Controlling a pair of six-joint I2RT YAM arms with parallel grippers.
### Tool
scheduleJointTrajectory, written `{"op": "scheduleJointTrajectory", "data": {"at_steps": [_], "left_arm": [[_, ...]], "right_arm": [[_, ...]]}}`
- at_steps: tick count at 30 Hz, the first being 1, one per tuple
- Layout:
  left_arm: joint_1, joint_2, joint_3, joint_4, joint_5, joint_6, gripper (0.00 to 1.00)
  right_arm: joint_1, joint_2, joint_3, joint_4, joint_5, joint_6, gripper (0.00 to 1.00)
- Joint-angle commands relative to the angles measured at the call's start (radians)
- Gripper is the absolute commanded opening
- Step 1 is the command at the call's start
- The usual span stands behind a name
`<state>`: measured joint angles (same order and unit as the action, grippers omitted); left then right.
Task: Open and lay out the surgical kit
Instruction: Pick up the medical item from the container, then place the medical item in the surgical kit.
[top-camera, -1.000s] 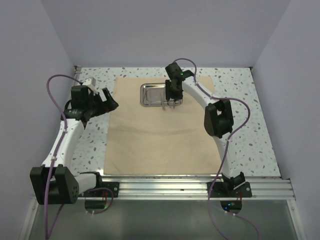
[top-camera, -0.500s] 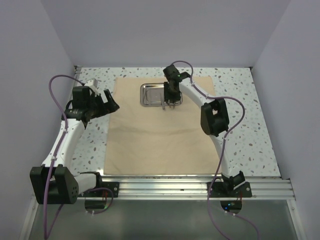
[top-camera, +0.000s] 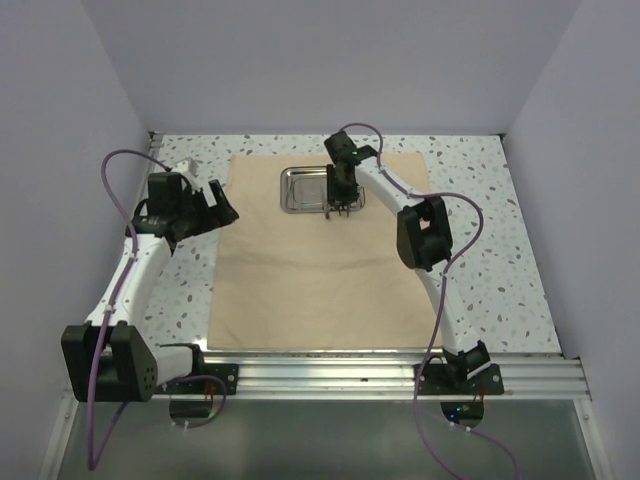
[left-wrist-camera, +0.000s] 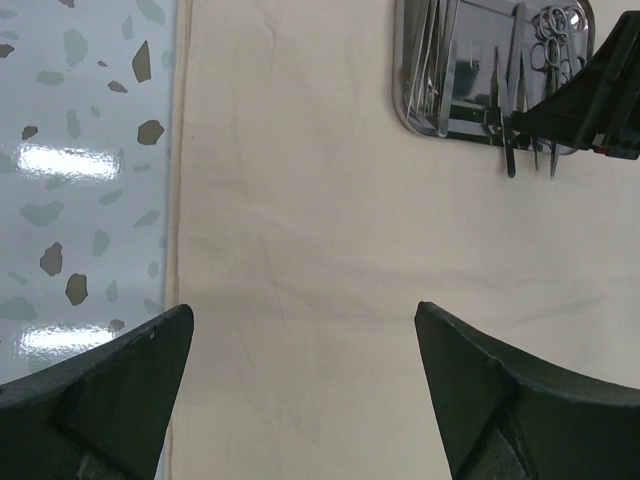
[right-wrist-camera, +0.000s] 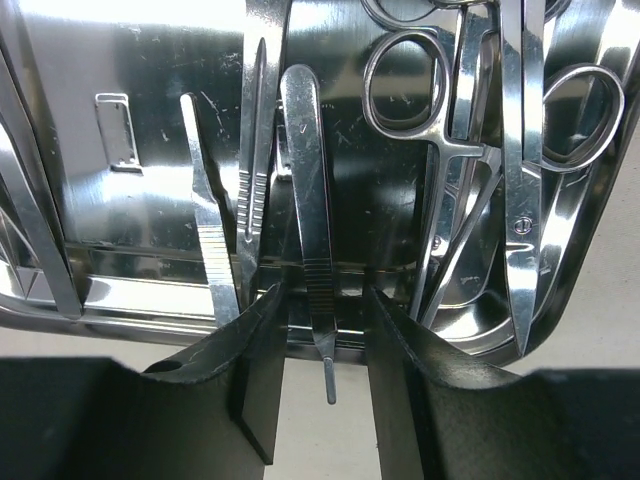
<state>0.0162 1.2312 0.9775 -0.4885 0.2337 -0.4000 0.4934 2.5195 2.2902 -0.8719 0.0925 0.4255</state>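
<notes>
The right arm's elbow has been swinging inward, and the right claw (top-camera: 339, 207) is sitting a little farther over the steel tray (top-camera: 288, 190). The tray is resting on the spread cloth wrap (top-camera: 320, 280). The claw's jaws are standing narrowly apart, gripping nothing and straddling a slim handle (right-wrist-camera: 305, 180), with scissors (right-wrist-camera: 520, 200) lying to the claw's right. Instrument pick-up seems to be under way, so the next move probably calls for pinching the handle squarely and lifting it. The left claw (left-wrist-camera: 305, 312) is hanging wide open and empty.

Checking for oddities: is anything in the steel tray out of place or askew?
Yes. A scalpel handle lies across the rim of the steel tray, its end jutting over the beige cloth between the open fingers of the right pincer. Beside it, scissors rest tilted on that rim. Nothing looks spilled or damaged.
</notes>
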Motion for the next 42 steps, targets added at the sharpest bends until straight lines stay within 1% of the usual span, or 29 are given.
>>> {"op": "scheduleJointTrajectory", "data": {"at_steps": [1, 4, 5, 7, 8, 14, 19, 22, 26, 28, 29, 31, 32, 33, 34, 35, 37, 38, 40, 41, 42], "left_arm": [[-0.005, 0.011, 0.012, 0.002, -0.005, 0.024, 0.96], [-0.005, 0.024, 0.015, 0.005, -0.004, 0.026, 0.96], [-0.005, 0.027, 0.02, 0.005, -0.004, 0.024, 0.96], [-0.005, 0.033, 0.024, 0.005, -0.004, 0.026, 0.96], [-0.005, 0.039, 0.03, 0.005, -0.002, 0.027, 0.96], [-0.005, 0.062, 0.036, 0.007, 0.003, 0.027, 0.96], [-0.005, 0.063, 0.041, 0.008, 0.003, 0.026, 0.96], [-0.005, 0.063, 0.053, 0.007, -0.007, 0.027, 0.96], [-0.005, 0.063, 0.069, 0.001, -0.036, 0.033, 0.98], [-0.005, 0.063, 0.076, -0.004, -0.039, 0.044, 1.0], [-0.005, 0.063, 0.076, -0.004, -0.039, 0.047, 1.0], [-0.024, 0.063, 0.078, 0.002, -0.033, 0.055, 1.0], [-0.031, 0.065, 0.076, 0.01, -0.039, 0.055, 1.0], [-0.033, 0.065, 0.076, 0.014, -0.039, 0.055, 1.0], [-0.033, 0.068, 0.075, 0.019, -0.039, 0.053, 1.0], [-0.036, 0.073, 0.075, 0.03, -0.037, 0.053, 1.0], [-0.039, 0.088, 0.078, 0.037, -0.031, 0.046, 1.0], [-0.041, 0.093, 0.081, 0.044, -0.025, 0.043, 1.0], [-0.053, 0.112, 0.084, 0.053, -0.023, 0.038, 1.0], [-0.068, 0.117, 0.084, 0.063, -0.025, 0.036, 1.0], [-0.077, 0.129, 0.086, 0.07, -0.027, 0.036, 1.0]], "right_arm": [[0.001, 0.007, -0.009, 0.005, 0.016, -0.002, 0.39], [0.002, 0.012, -0.017, 0.01, 0.018, -0.004, 0.31], [0.001, 0.013, -0.017, 0.011, 0.018, -0.004, 0.21], [0.001, 0.012, -0.014, 0.013, 0.021, -0.007, 0.11], [0.002, 0.013, -0.011, 0.013, 0.019, -0.008, 0.0], [0.002, 0.016, 0.029, -0.004, 0.035, -0.014, 0.0], [-0.003, -0.002, 0.097, -0.018, 0.053, -0.021, 0.0], [-0.004, -0.047, 0.115, -0.021, 0.059, -0.021, 0.0], [-0.004, -0.14, 0.063, -0.01, 0.062, -0.019, 0.0], [-0.003, -0.22, 0.009, -0.01, 0.064, -0.022, 0.0], [-0.004, -0.255, -0.042, -0.013, 0.064, -0.021, 0.0], [-0.003, -0.368, -0.116, -0.007, 0.07, -0.016, 0.0], [-0.004, -0.411, -0.218, -0.003, 0.072, -0.016, 0.0], [-0.003, -0.456, -0.277, 0.011, 0.073, -0.014, 0.0], [-0.003, -0.564, -0.34, 0.017, 0.076, -0.014, 0.0], [-0.001, -0.612, -0.473, 0.03, 0.082, -0.014, 0.0], [0.0, -0.726, -0.613, 0.042, 0.098, 0.001, 0.0], [-0.001, -0.831, -0.749, 0.045, 0.099, 0.009, 0.0], [0.001, -0.921, -0.878, 0.051, 0.079, 0.048, 0.0], [0.001, -1.005, -0.993, 0.05, 0.069, 0.064, 0.0], [0.002, -1.037, -1.049, 0.044, 0.058, 0.102, 0.0]]}}
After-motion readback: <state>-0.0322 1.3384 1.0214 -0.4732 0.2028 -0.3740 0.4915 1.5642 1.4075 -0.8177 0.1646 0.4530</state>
